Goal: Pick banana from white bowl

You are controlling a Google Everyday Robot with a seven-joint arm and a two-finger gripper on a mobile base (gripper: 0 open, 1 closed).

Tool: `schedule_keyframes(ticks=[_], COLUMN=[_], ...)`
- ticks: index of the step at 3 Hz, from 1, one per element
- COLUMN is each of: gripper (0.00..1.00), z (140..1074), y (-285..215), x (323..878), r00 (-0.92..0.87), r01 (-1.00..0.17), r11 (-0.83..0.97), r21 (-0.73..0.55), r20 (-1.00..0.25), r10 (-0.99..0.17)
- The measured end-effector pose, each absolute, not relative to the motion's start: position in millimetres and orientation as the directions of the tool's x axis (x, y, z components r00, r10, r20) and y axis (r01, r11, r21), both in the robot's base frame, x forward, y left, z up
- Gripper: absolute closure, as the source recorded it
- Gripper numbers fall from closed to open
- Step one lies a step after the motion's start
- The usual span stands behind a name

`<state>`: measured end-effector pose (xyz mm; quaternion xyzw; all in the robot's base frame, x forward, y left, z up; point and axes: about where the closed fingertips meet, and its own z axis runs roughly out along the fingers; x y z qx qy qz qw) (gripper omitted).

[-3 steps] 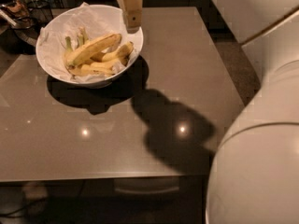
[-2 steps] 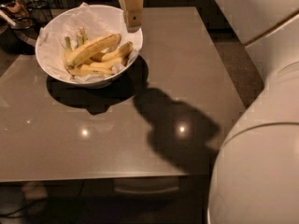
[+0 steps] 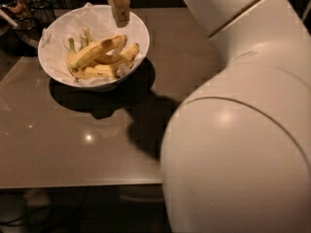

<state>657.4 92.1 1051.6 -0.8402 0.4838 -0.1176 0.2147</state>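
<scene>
- One view only, the camera view, looking down over a grey-brown table (image 3: 73,149) with a glossy top.
- The white bowl (image 3: 145,38) stands on the far left part of the table, well in from the near edge. It is round and wide, with sloping sides.
- Crumpled white paper (image 3: 60,28) lines the inside of the bowl and pokes above the rim at the far left.
- The banana (image 3: 97,51) lies in the bowl, on top of the pile. It runs slantwise from lower left to upper right, with its dark brown tip at the upper right end.
- Several smaller bananas (image 3: 119,62) lie under and beside it, touching it. Pale green stems stick up at the left of the pile.
- The gripper (image 3: 121,19) comes in from the top edge as a tan piece pointing downward, over the far right part of the bowl.
- Its lower end hangs just above the banana's dark tip, with a small gap showing between the two. It holds nothing.
- Open or closed: I cannot tell from this angle.
- The white robot arm (image 3: 243,130) fills the right side, large and rounded, hiding the table's right part.
- A dark shadow (image 3: 146,125) lies on the table from under the bowl toward the arm.
- A small bright light spot (image 3: 88,138) reflects off the tabletop near the middle.
- Dark clutter (image 3: 19,8) sits beyond the table's far left corner; too dim to identify.
</scene>
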Motion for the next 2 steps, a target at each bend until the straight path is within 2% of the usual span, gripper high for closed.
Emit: schedule_keyframes(ticks=[1, 2], gripper=[0.11, 0.29], z=[1048, 1037], y=[111, 128], x=[669, 679], r00=[0.542, 0.568], r01=[-0.739, -0.726], r11=[-0.484, -0.516], r21=[-0.47, -0.456], r20=[0.013, 0.026], r10=[-0.84, -0.823])
